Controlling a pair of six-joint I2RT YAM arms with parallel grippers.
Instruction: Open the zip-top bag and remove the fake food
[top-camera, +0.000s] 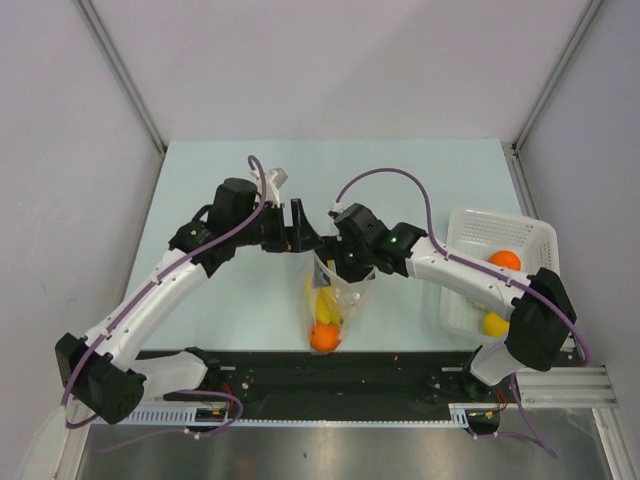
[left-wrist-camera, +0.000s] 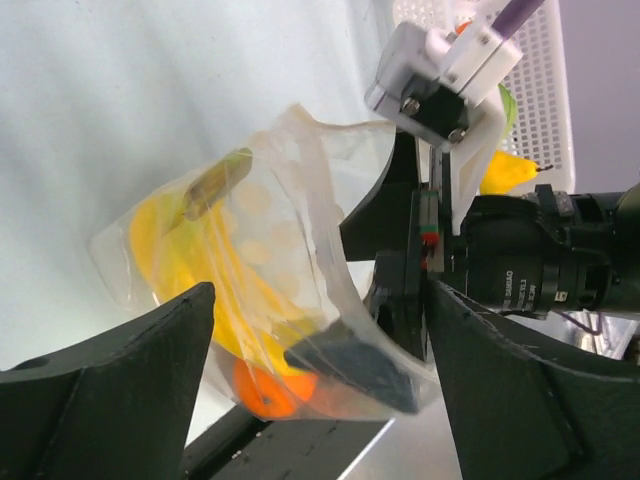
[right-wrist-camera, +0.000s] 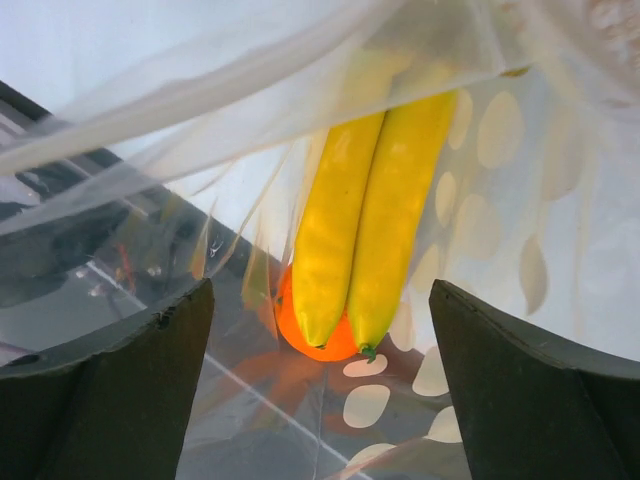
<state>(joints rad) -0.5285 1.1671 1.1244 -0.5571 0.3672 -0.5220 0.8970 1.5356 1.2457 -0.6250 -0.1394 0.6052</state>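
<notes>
The zip-top bag (top-camera: 330, 295) is upright between the two arms, its mouth toward the grippers. Inside are a yellow banana bunch (top-camera: 322, 305) and a round orange (top-camera: 325, 338). My left gripper (top-camera: 302, 230) is open just above and left of the bag mouth. In the left wrist view the bag (left-wrist-camera: 300, 200) sits beyond my open left gripper (left-wrist-camera: 320, 300). My right gripper (top-camera: 340, 262) is open at the bag mouth, and one dark fingertip (left-wrist-camera: 350, 365) shows through the plastic. The right wrist view shows the banana (right-wrist-camera: 370, 220) and orange (right-wrist-camera: 320, 335) between the open right gripper (right-wrist-camera: 320, 290).
A white perforated basket (top-camera: 470, 225) stands at the right with an orange fruit (top-camera: 505, 260) and a yellow fruit (top-camera: 494, 323) in it. The black rail (top-camera: 380, 385) runs along the near table edge, just below the bag's bottom.
</notes>
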